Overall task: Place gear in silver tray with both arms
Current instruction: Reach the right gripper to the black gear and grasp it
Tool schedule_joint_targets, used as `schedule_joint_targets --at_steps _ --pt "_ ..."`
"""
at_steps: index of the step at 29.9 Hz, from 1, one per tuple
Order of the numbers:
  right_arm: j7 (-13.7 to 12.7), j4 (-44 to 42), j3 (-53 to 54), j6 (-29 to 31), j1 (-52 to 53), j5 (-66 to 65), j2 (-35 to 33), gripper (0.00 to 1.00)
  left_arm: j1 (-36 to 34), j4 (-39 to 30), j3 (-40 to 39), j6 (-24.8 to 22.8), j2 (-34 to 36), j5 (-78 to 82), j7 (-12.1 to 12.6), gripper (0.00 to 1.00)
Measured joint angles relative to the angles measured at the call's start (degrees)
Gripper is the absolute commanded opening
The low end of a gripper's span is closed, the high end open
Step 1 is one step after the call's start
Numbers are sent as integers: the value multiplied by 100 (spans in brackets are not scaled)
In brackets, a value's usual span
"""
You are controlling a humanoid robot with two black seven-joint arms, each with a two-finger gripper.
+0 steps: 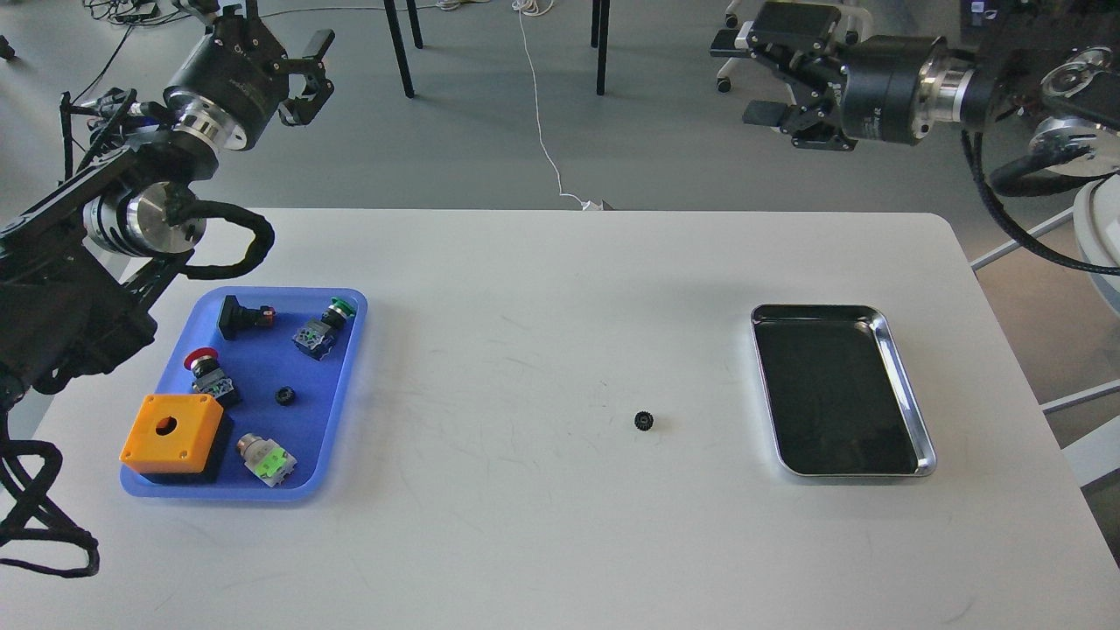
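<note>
Silver tray [910,385] bare — gear [643,421] on table [525,525] beside it; both arms' jaws open, empty.

Single head view, high, facing forward-down (whole table [560,542] visible)

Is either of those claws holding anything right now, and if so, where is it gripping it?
Nothing is held. The left gripper and right gripper both hang open and empty above the table; the gear lies loose beside the silver tray.
</note>
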Motion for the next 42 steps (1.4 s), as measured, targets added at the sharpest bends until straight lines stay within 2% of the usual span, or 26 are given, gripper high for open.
schedule_joint_targets --at_steps 5,10,16,21,26,28,34,42 --pt "68 16 -1052 1 343 -395 1159 99 30 372 -19 -340 42 -308 50 98" --pt "328 0 -1828 0 370 -1331 2140 98 128 477 -70 -701 156 -368 111 98" --pt "583 27 -2809 -522 260 -2197 3049 95 183 484 -250 -958 368 -743 269 98" --pt "603 5 -3139 -638 178 -2278 3162 92 250 484 -258 -972 394 -792 289 98" --pt "605 -8 -3349 -801 31 -2472 3168 75 276 483 -263 -973 394 -801 289 98" --pt "629 0 -3399 -945 -75 -2548 3169 71 308 483 -266 -973 394 -801 289 98" --pt "808 27 -3544 -1049 -187 -2643 3169 65 354 483 -271 -981 394 -801 283 98" --pt "825 22 -3701 -1052 -211 -2915 3169 57 358 482 -271 -982 401 -801 281 98"
